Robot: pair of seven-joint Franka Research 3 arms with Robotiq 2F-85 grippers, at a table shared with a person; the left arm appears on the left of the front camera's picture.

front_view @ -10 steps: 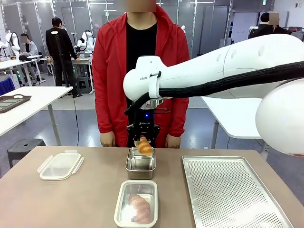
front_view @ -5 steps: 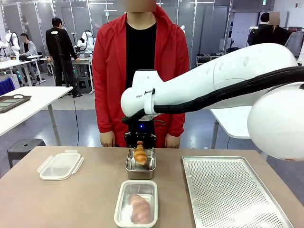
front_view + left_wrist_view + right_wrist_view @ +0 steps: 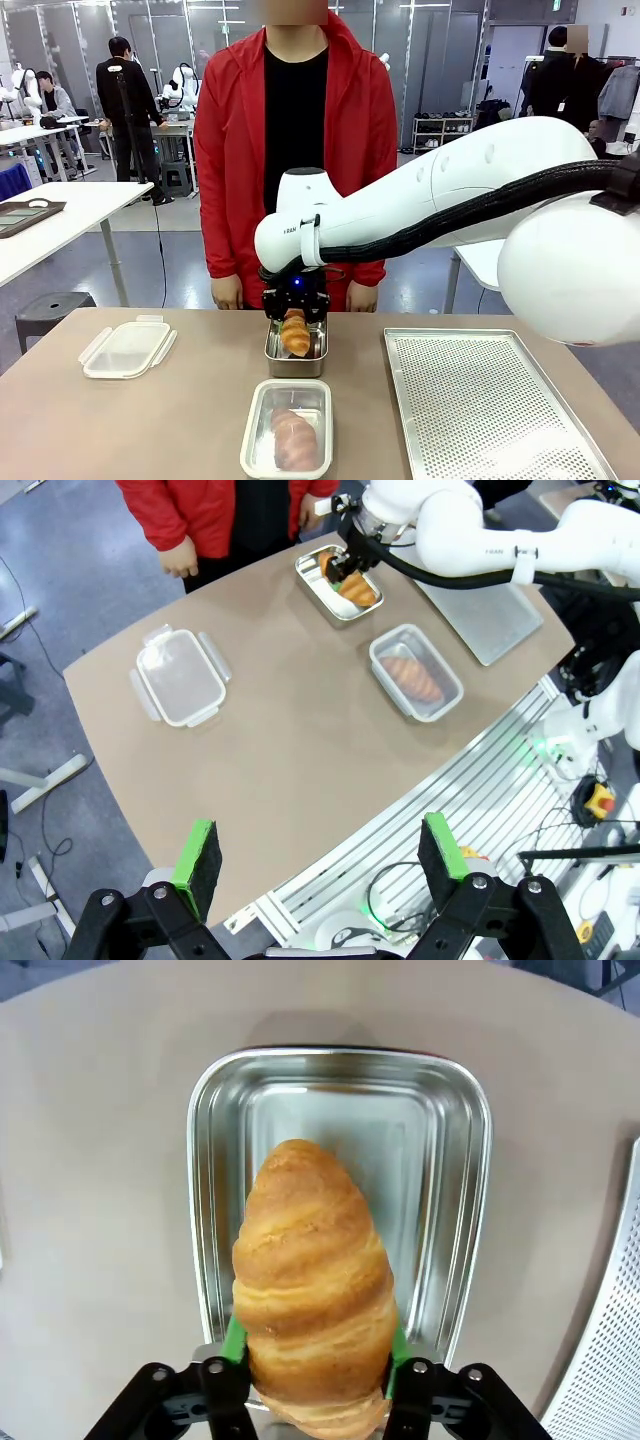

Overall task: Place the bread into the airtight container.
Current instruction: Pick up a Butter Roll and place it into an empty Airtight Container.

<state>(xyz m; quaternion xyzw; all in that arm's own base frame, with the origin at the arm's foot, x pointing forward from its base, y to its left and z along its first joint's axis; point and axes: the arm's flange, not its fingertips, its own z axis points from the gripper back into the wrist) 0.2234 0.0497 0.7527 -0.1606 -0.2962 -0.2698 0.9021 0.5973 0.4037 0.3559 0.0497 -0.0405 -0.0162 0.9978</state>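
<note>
The right gripper (image 3: 312, 1385) grips the golden croissant (image 3: 312, 1300) over the steel container (image 3: 296, 350) near the tabletop's far edge; released tilted, it might catch the rim. The left gripper (image 3: 325, 858) gapes

Small dark lettering sits on the white right arm (image 3: 300, 228) near its wrist in the front view, and again on the arm's link (image 3: 497, 551) in the left wrist view; both are too small to read. Nothing else carries legible text.
</note>
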